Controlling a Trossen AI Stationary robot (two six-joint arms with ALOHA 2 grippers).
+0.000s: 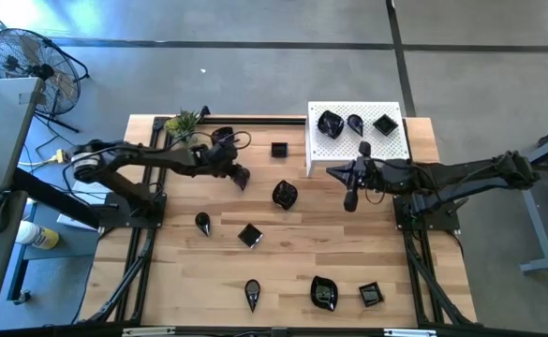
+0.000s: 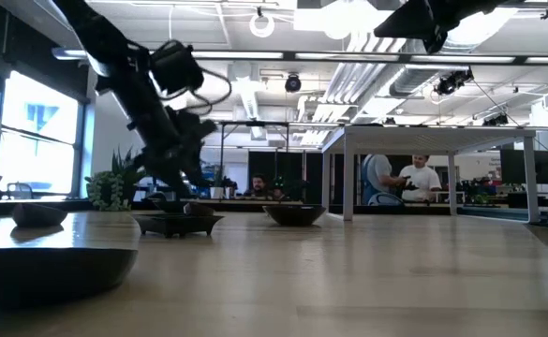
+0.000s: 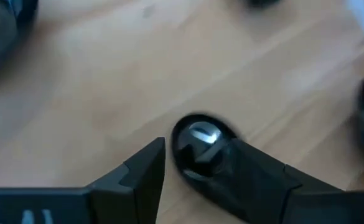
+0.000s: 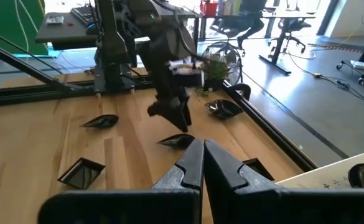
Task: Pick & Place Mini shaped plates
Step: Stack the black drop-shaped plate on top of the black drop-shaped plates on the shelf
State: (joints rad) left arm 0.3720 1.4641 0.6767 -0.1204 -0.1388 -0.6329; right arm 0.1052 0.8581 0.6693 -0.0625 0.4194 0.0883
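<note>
Reaching over the middle of the pale wooden table (image 1: 292, 271), my left gripper (image 1: 240, 176) has its fingers either side of a small glossy black teardrop-shaped plate (image 3: 197, 146). I judge this the pick step, though the jaws have not yet closed on it and it is still on the wood. Next I'd close, lift and carry toward the white perforated platform (image 1: 344, 150).

My right gripper (image 1: 350, 198) waits beside that platform, fingers pressed together on nothing.

Counting from above: three plates on the platform, nine loose on the table (counting the one at my left fingertips), and one small green plant (image 1: 184, 122).
</note>
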